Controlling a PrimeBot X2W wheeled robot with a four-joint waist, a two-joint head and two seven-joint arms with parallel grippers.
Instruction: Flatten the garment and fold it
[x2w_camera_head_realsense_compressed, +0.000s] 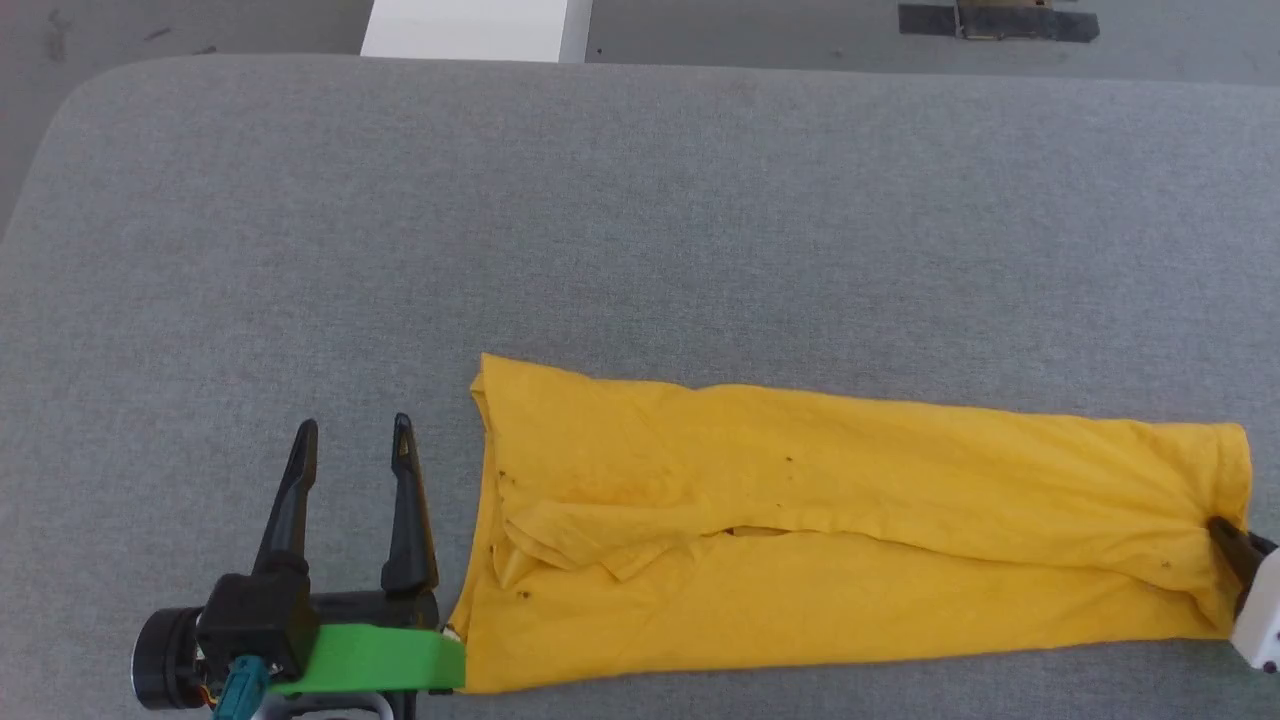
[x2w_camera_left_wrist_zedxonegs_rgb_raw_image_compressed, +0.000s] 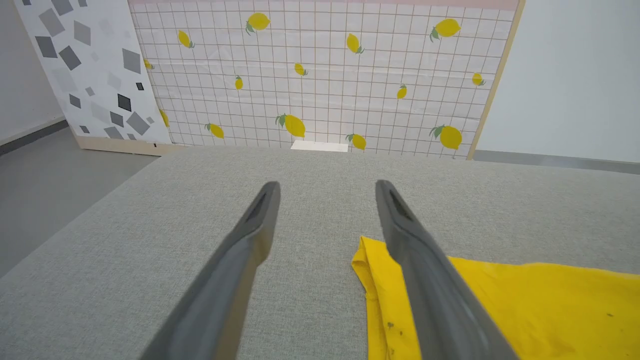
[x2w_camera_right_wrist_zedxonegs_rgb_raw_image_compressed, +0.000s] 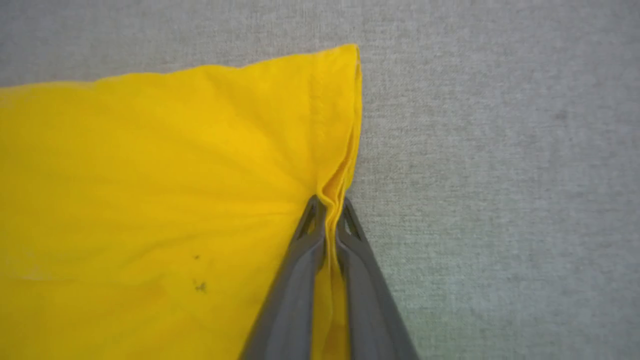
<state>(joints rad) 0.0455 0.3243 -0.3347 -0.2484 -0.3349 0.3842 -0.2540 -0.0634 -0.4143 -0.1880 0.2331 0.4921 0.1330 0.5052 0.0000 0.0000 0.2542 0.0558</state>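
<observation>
The yellow T-shirt (x2w_camera_head_realsense_compressed: 850, 500) lay on the near half of the grey fabric-covered table (x2w_camera_head_realsense_compressed: 600, 200). It was doubled into a long narrow band, plain side up, with its long axis running left to right. At the right end the cloth was gathered into creases. There the right gripper (x2w_camera_right_wrist_zedxonegs_rgb_raw_image_compressed: 330, 205) had its jaws pressed together on the short edge, pinching a bunched fold of fabric.

The left end was a loose, slightly rumpled short edge with nothing holding it. Just beside its near corner sat the left gripper (x2w_camera_head_realsense_compressed: 355, 435), jaws spread and empty, fingers pointing toward the far side. They ran roughly parallel to that short edge, so the cloth lay to the right of the jaws, not between them.

The left arm was plainly the nearer to the free end, and I judged it needed a sideways shift to the right before it could close on the cloth.
</observation>
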